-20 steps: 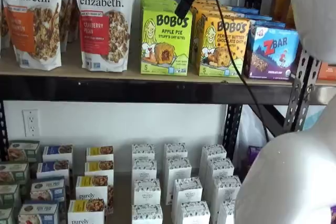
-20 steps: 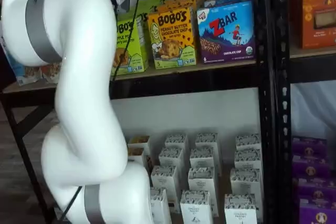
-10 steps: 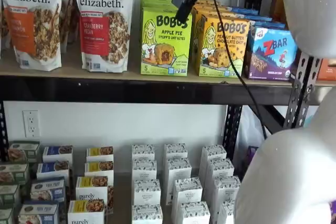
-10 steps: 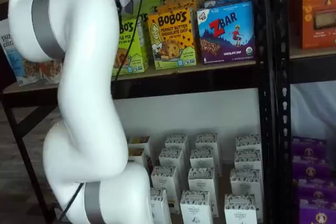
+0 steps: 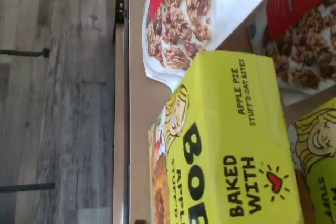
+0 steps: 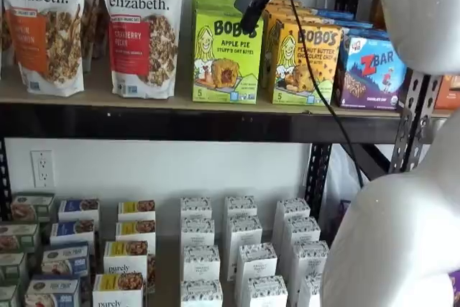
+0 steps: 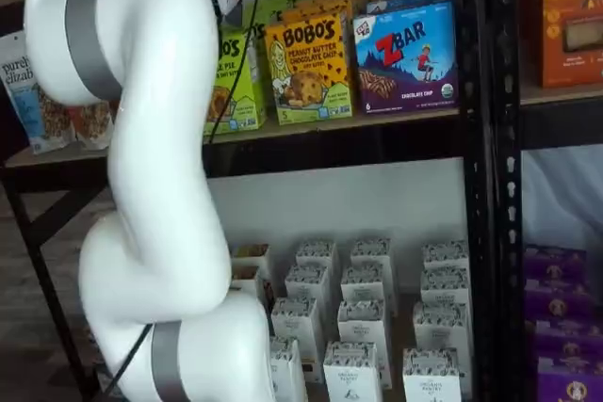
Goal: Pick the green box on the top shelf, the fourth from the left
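1. One green box stands upright at the front edge of the top shelf, its "Apple Pie" face turned outward; more green boxes stand in a row behind it. In the wrist view its lid fills much of the picture, so the camera looks down on it from close above.
2. Just beside it, toward the shelf's right end, stands the yellow-orange Bobo's box, nearly touching it. Beyond that sits the blue ZBar box.
3. On the other side a cranberry granola pouch leans near the green box with a narrow strip of bare board between them.
4. The gripper hangs above the green box's upper right corner, apart from the cardboard. Its dark fingers show side-on, so the gap is not plain in the pictures, but the jaws appear to stand at their widest and hold nothing.
5. The step in hand looks like the approach: the tool is above and in front of the box, not yet around it.
6. The next move likely calls for bringing the fingers down astride the box. The tight gap to the yellow-orange box leaves little room, so one finger could nudge that neighbour.
7. The lower shelf of small white boxes plays no part.
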Robot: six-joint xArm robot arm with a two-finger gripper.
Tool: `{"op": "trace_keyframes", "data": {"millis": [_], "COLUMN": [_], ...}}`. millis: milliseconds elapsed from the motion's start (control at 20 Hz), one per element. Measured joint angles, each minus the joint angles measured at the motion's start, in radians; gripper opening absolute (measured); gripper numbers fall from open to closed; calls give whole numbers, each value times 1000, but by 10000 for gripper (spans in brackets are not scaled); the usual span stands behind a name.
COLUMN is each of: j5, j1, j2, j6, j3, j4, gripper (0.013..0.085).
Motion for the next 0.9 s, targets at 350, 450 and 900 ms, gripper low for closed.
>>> {"op": "trace_keyframes", "data": {"millis": [350,450,900], "j5": [23,44,36], "j1": [12,15,35], "j2": [24,36,45], "j6": [7,10,21], "j3": [-24,-39,-31], "j4": [-38,-50,-86], "gripper": [850,850,850]}}
